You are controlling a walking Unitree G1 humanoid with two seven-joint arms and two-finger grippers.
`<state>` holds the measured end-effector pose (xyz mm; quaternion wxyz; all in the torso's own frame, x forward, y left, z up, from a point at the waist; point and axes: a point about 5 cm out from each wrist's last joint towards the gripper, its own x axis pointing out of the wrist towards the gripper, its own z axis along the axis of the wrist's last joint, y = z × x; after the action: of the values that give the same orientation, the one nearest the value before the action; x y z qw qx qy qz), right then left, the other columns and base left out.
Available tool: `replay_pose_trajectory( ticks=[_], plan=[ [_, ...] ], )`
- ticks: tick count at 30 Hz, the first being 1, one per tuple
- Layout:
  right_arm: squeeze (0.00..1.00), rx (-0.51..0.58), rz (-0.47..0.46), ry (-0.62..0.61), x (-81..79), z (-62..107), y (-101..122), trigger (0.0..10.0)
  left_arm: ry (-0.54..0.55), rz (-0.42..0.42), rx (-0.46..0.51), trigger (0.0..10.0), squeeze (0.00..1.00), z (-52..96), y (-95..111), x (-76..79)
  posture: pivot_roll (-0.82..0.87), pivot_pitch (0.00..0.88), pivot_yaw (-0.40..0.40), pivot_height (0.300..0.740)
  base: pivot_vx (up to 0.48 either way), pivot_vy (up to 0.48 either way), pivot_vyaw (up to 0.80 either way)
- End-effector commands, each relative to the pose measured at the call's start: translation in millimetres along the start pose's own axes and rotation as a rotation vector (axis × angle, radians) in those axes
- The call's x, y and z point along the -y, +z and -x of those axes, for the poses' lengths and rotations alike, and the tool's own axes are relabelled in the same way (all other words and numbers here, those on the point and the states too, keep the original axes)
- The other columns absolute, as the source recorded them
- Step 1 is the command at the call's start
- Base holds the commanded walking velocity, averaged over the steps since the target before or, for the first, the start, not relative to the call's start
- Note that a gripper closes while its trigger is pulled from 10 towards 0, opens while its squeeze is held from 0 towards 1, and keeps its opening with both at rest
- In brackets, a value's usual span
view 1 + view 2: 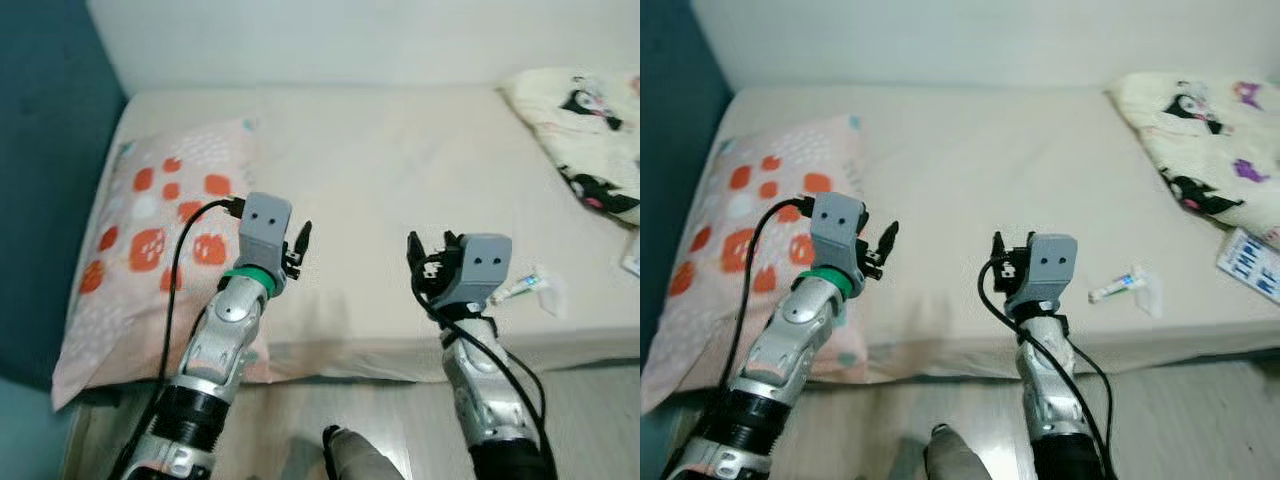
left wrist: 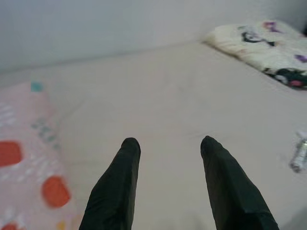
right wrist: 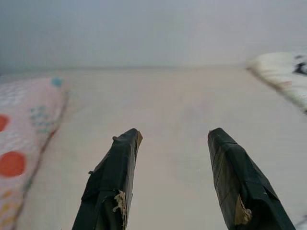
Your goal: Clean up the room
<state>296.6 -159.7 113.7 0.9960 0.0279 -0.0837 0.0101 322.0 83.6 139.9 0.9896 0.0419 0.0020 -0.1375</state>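
Both arms are up over the near edge of the bed [image 1: 400, 190]. Left gripper [image 2: 168, 146] and right gripper [image 3: 173, 136] both have their jaws spread, nothing between them. The little white tube [image 1: 1118, 287] lies on the sheet just to the right of the right gripper, apart from its jaws, with a crumpled clear wrapper [image 1: 1151, 292] beside it. Soft pink pillow [image 1: 150, 240] with orange blotches sits left. Further back right there's a cream cartoon-print blanket [image 1: 1200, 140], bunched up.
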Motion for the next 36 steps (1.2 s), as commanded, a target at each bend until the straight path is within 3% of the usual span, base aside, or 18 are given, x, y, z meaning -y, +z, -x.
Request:
replay_pose_trajectory(
  ticks=[1,4,36],
  plan=[
    [0.00,-0.021,-0.003,0.002,-1.0,2.9,-5.8,10.0,0.005,-0.006,-0.022,10.0,0.00,1.9,-7.0,-1.7,-0.11,0.038,0.042,0.740,0.000,0.000,-0.80],
    [0.00,-0.022,0.000,0.004,-0.9,2.9,-6.2,10.0,0.006,-0.007,-0.022,10.0,0.00,1.9,-7.3,-1.7,-0.11,0.034,0.041,0.740,0.000,0.000,-0.80],
    [0.00,-0.025,0.022,0.023,-3.9,2.7,-8.5,10.0,0.009,-0.038,-0.002,10.0,0.00,3.2,-8.4,-1.5,-0.11,0.026,0.039,0.740,0.000,0.000,0.00]
  ],
)
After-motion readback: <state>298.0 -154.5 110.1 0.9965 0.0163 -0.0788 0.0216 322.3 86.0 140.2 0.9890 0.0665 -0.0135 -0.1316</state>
